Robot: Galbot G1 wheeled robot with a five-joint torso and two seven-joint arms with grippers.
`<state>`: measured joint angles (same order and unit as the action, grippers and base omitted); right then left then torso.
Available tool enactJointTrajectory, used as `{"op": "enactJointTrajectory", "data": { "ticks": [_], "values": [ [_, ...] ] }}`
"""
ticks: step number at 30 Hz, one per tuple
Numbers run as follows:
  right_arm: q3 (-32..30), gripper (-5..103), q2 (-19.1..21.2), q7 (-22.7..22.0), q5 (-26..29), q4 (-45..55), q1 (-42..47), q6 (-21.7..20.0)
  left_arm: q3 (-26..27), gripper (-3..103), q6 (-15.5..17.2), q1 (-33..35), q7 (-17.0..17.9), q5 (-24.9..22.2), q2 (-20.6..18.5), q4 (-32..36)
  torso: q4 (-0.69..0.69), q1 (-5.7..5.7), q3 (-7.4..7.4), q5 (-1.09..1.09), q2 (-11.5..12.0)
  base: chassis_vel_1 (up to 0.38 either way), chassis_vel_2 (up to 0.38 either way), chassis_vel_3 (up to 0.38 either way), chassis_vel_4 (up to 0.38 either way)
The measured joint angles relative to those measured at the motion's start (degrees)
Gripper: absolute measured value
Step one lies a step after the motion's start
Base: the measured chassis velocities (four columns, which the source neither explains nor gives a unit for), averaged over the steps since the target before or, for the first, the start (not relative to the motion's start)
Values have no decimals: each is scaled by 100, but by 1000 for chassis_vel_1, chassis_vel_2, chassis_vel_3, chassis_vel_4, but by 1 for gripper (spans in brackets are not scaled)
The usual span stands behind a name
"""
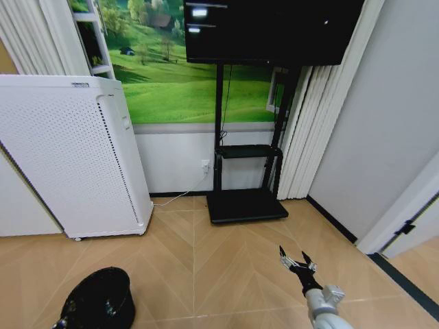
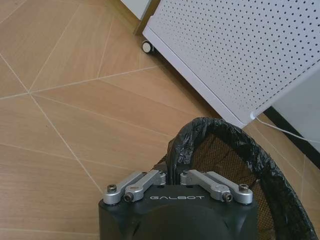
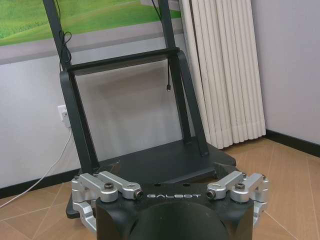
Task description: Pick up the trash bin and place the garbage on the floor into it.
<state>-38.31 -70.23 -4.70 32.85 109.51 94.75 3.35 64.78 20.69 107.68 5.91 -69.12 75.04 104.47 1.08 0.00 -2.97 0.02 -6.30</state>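
Trash bin [image 1: 98, 298] at lower left, rim clenched by left pincer [image 2: 172, 176]; right pincer [image 1: 296, 262] released, garbage-seeking next.

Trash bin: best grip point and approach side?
Take the trash bin by its rim, from above: the mouth faces up and the bag-wrapped lip is thin enough to pinch. The left end effector is shut on the near rim that way.

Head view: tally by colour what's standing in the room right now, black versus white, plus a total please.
Black: 3 – trash bin, TV stand, screen
White: 1 – perforated appliance
Total: 4
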Motion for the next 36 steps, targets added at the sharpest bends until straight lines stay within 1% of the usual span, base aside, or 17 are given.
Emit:
{"op": "enactJointTrajectory", "data": {
  "ticks": [11, 12, 13, 15, 17, 18, 19, 21, 22, 24, 25, 27, 29, 31, 33, 34, 36],
  "values": [
    [63, 100, 43, 16, 6, -43, -71, 9, 117, 4, -5, 167, 74, 56, 76, 10, -1, 0, 0, -1, 0, 0, 0, 0, 0],
    [87, 100, 38, 16, -1, -45, -73, 10, 152, 15, -8, 173, 76, 55, 76, -6, -1, 0, 0, -1, 0, 0, 0, 0, 0],
    [87, 100, 38, 16, -1, -45, -73, 10, 152, 15, -8, 173, 76, 55, 76, -6, -1, 0, 0, -1, 0, 0, 0, 0, 0],
    [114, 100, 43, 19, -7, -49, -73, 11, 190, 26, -40, 172, 38, 117, 74, -24, 0, 0, 0, -1, 0, 0, 0, 0, 0],
    [120, 100, 46, 20, -7, -52, -73, 13, 198, 26, -111, 161, -24, 209, 74, -45, -1, 0, 0, -1, 0, 0, 0, 0, 0],
    [131, 100, 49, 20, -7, -59, -74, 24, 207, 36, -275, 141, -162, 447, 78, -90, 0, 0, 0, -2, 0, 0, 0, 0, 0],
    [131, 100, 49, 20, -7, -59, -74, 24, 207, 36, -275, 141, -162, 447, 78, -90, 0, 0, 0, -2, 0, 0, 0, 0, 0],
    [142, 100, 44, 20, -7, -61, -67, 43, 219, 47, -428, 151, -343, 635, 77, -86, 0, 0, 0, -2, 0, 0, 0, 0, 0],
    [142, 100, 44, 20, -7, -61, -67, 43, 219, 47, -428, 151, -343, 635, 77, -86, 0, 0, 0, -2, 0, 0, 0, 0, 0],
    [142, 100, 36, 20, -13, -46, -50, 45, 291, 58, -511, 173, -439, 756, 76, 36, 0, 0, 0, -2, 0, 0, 0, 0, 0],
    [142, 100, 36, 20, -13, -46, -50, 45, 291, 58, -511, 173, -439, 756, 76, 36, 0, 0, 0, -2, 0, 0, 0, 0, 0],
    [117, 100, 32, 31, -83, 13, -23, 45, 444, 69, -558, 247, -575, 1029, 89, 276, -1, 0, 0, -2, 0, 0, 0, 0, 0],
    [101, 100, 28, 41, -107, 32, -12, 45, 481, 69, -592, 265, -621, 1104, 94, 350, -1, 0, 0, -1, 0, 0, 0, 0, 0],
    [14, 100, -11, 59, -195, 214, 95, 43, 638, 80, -802, 327, -866, 1445, 105, 715, -1, 0, 0, -2, 0, 0, 0, 0, 0],
    [-66, 100, -41, 59, -221, 422, 180, 14, 736, 91, -885, 354, -998, 1660, 107, 1019, 0, 0, 0, -1, 0, 0, 0, 0, 0],
    [-66, 100, -41, 59, -221, 422, 180, 14, 736, 91, -885, 354, -998, 1660, 107, 1019, 0, 0, 0, -1, 0, 0, 0, 0, 0],
    [-133, 100, -71, 51, -247, 655, 261, -8, 805, 96, -926, 358, -1085, 1887, 107, 1270, 0, 0, 0, 0, 0, 0, 0, 0, 0]
  ]
}}
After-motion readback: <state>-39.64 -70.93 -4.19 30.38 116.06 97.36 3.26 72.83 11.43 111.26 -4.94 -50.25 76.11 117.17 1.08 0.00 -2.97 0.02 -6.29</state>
